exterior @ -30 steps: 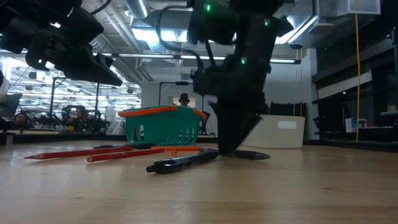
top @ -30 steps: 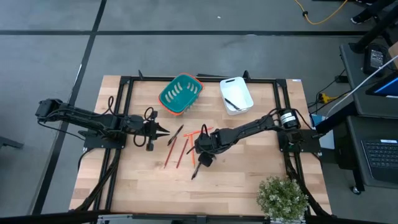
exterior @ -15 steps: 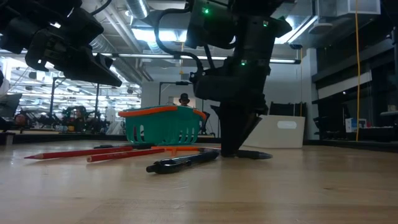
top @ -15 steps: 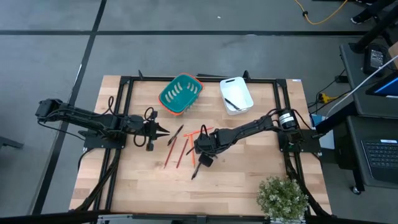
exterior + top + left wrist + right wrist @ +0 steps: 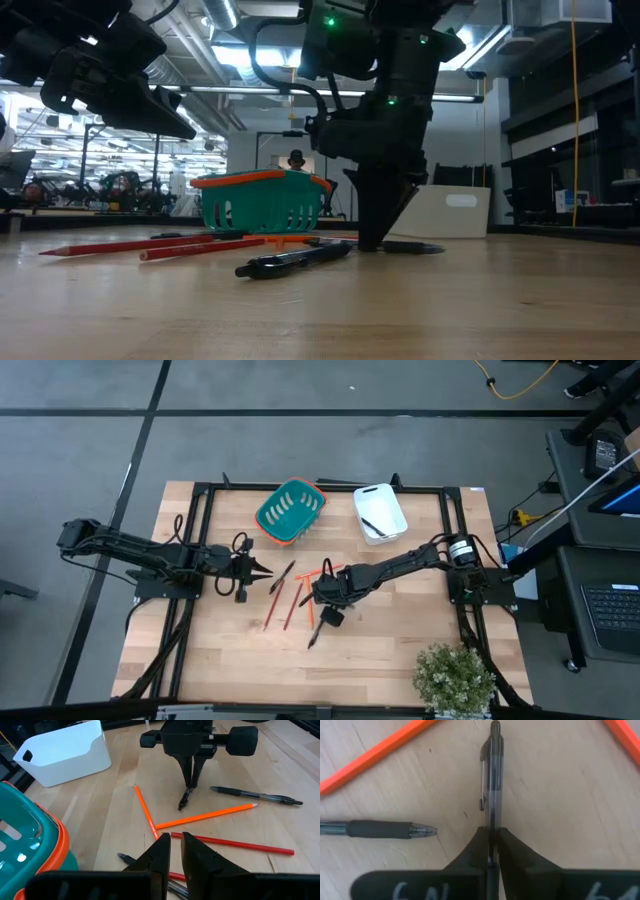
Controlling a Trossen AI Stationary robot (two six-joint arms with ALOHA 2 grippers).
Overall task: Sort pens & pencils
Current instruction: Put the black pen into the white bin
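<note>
Picking up a pen: right tool (image 5: 492,845) down at bench (image 5: 400,650) level mid-table, fingers pinched onto the black pen (image 5: 492,785), clip side showing. Next, by judgement: straight lift, keeping the pen clear of the orange pencils (image 5: 205,816) just beside it, then carry to the white bin (image 5: 379,512), already holding a pen. Second pen (image 5: 377,829) lying close by, another (image 5: 295,261) nearer the front edge. Red-brown pencils (image 5: 283,605) fanned toward the left. Left tool (image 5: 172,851) hovering, nearly shut, empty. Teal basket (image 5: 290,510) at the back.
</note>
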